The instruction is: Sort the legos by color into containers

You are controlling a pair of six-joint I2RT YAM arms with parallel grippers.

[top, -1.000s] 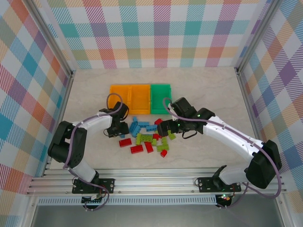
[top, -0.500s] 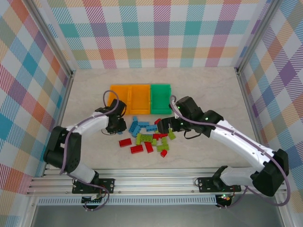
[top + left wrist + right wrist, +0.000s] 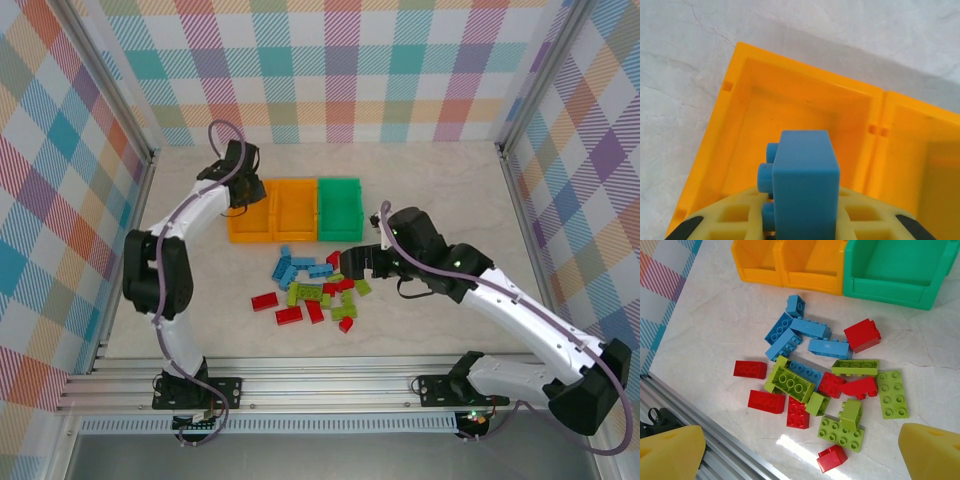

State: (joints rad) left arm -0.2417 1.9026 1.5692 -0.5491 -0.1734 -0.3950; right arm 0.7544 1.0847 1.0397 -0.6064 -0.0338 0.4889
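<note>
Left hand clamps a blue brick over the end orange bin, 11 o'clock from the pile. Likely light, rigid, slick: pinch flat sides. Right hand gapes.

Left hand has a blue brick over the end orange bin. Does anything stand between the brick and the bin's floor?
Nothing visible does. The left hand grips the blue brick above the end orange bin. The bin's top is open, and the part of its floor in view is bare.
</note>
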